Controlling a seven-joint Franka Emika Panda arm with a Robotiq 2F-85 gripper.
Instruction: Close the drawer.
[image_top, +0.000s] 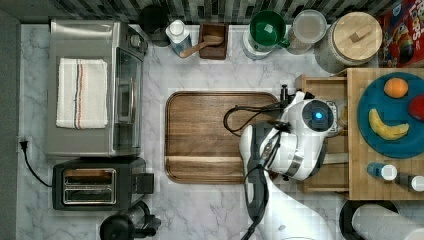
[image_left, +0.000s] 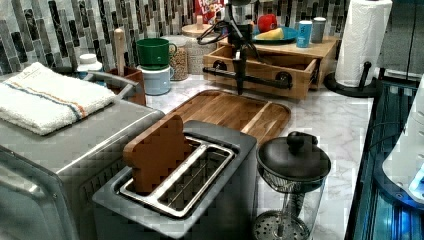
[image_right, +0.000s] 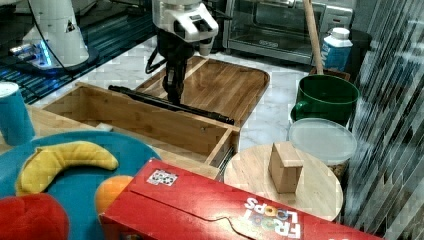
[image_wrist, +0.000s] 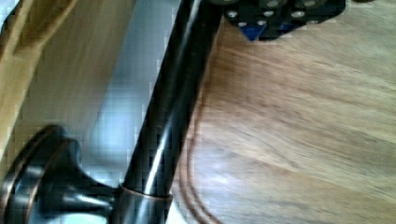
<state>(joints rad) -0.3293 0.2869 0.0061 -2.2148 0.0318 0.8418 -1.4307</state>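
Observation:
The drawer (image_left: 260, 65) is a light-wood box that stands pulled out from under the butcher-block slab (image_top: 360, 150), towards the walnut cutting board (image_top: 210, 135). Its long black bar handle (image_right: 200, 112) runs along the front. My gripper (image_left: 240, 87) points straight down just in front of the handle's middle, on the cutting-board side, and its fingers look shut with nothing between them. In the right view the gripper (image_right: 175, 96) stands against the bar. The wrist view has the handle (image_wrist: 168, 126) close up, with the fingertips (image_wrist: 280, 18) right beside it over the board.
A blue plate (image_top: 385, 107) with fruit sits on the slab. A green mug (image_top: 267, 30), jars and a cereal box (image_right: 210, 205) line the back wall. A toaster oven (image_top: 92, 87), toaster (image_top: 95, 185) and French press (image_left: 292, 170) stand beyond the board. A paper-towel roll (image_left: 362, 42) is beside the slab.

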